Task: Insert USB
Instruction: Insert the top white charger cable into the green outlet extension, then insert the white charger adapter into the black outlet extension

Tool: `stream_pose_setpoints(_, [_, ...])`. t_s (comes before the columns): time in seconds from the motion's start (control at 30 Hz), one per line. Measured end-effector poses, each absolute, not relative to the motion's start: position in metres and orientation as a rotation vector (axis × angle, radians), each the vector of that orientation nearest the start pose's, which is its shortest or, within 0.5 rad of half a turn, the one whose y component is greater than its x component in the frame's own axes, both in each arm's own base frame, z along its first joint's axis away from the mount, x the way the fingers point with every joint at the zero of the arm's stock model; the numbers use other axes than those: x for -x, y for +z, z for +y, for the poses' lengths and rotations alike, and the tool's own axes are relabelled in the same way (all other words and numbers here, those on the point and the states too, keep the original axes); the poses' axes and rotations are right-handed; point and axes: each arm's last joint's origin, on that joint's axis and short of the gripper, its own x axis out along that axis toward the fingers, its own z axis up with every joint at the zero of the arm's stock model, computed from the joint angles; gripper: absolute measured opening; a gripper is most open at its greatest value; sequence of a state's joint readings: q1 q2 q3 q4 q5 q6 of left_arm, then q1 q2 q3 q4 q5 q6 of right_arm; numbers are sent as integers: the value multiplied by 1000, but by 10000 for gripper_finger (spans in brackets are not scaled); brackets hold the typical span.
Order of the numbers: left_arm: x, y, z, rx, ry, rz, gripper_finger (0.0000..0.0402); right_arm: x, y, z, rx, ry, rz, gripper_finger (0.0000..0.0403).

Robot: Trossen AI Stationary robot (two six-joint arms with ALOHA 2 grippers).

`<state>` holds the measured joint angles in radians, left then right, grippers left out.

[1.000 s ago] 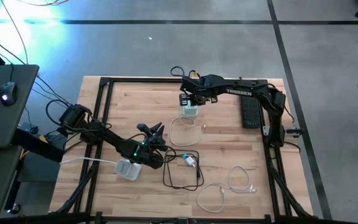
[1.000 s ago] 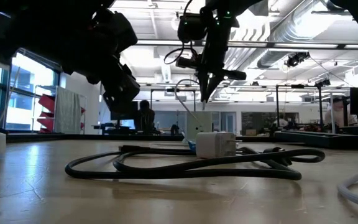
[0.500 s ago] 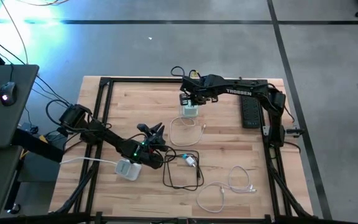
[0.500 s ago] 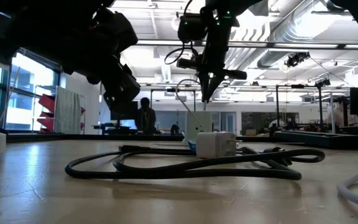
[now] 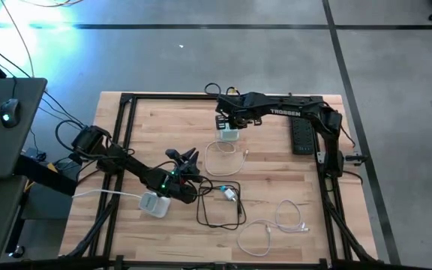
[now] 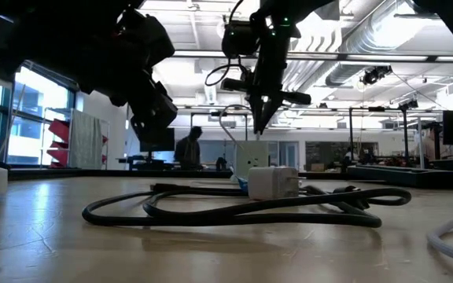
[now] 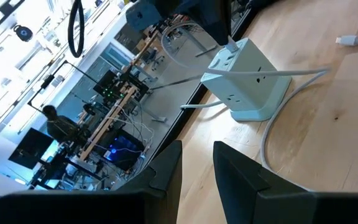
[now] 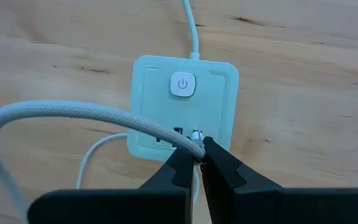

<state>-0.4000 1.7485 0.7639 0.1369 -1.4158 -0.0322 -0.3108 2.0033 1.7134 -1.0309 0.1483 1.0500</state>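
Note:
A white power cube (image 5: pixel 229 134) (image 8: pixel 185 109) stands on the wooden table near its far edge, with its power button (image 8: pixel 183 84) and USB ports (image 8: pixel 178 132) on top. My right gripper (image 5: pixel 231 118) (image 6: pixel 258 130) (image 8: pixel 199 155) hovers just above those ports, pointing down, shut on the plug of a white braided cable (image 8: pixel 73 115). That cable loops down to the table (image 5: pixel 220 157). My left gripper (image 5: pixel 188 156) (image 7: pixel 197 168) waits open near the table's middle, facing the cube (image 7: pixel 244 84). My right gripper pinches the plug end (image 8: pixel 196 138) of the white braided cable between its two fingertips (image 8: pixel 219 163), coming from above and pointing down. The plug sits right over the cube's USB ports; whether it touches them I cannot tell. The cable arches away sideways, lifted clear.
A black cable loop (image 5: pixel 220 210) with a small white charger (image 5: pixel 231 193) (image 6: pixel 274 182) lies near the left gripper. A white adapter (image 5: pixel 154 204) sits below the left arm, another white cable (image 5: pixel 276 223) toward the near right, and a black remote (image 5: pixel 301 135) by the right arm.
My right gripper, still shut on the plug, has sunk a little toward the cube's top. The cable's arch above the cube has moved with it. A person in the room behind has walked rightward.

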Motion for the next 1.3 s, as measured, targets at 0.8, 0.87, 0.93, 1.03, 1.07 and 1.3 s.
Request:
stream_pose_setpoints(0.8, [-290,139,-92,-652,917,533,69,-394,264,-110,-694,-887,999,116])
stream_pose_setpoints(0.87, [-290,139,-92,-648,915,531,69,-392,274,-106,-656,-857,992,142])
stream_pose_setpoints(0.93, [-290,139,-92,-647,915,530,69,-391,282,-101,-616,-824,994,165])
stream_pose_setpoints(1.03, [-290,139,-92,-645,916,529,69,-384,308,-87,-561,-747,954,192])
stream_pose_setpoints(1.07, [-290,139,-92,-645,915,529,69,-380,315,-81,-546,-726,949,199])
stream_pose_setpoints(1.3, [-293,144,-95,-629,907,517,69,-365,337,-1,-449,-564,981,220])
